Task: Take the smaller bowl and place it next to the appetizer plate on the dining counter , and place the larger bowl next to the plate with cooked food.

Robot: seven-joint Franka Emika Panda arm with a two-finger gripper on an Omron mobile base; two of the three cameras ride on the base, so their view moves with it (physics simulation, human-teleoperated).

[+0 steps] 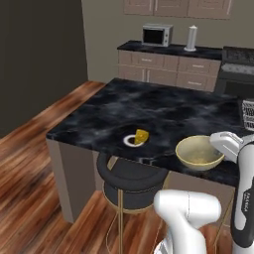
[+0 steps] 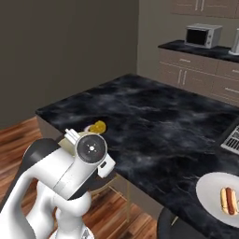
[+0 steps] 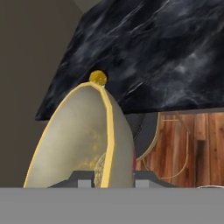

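The end effector point(image 3: 106, 183) is clenched on the rim of the smaller bowl point(image 1: 199, 152); glossy, rigid and probably light, it could slip.

The two dark fingers point(image 3: 85, 178) are pinching the rim of the pale cream-yellow smaller bowl point(image 3: 74, 140), which is rising edge-on from between them, while beyond it a yellow wedge point(image 3: 98, 78) is sitting on the black marble bench point(image 3: 162, 57), with a stool point(image 3: 146, 129) and wooden floor point(image 3: 201, 144) off to one side.
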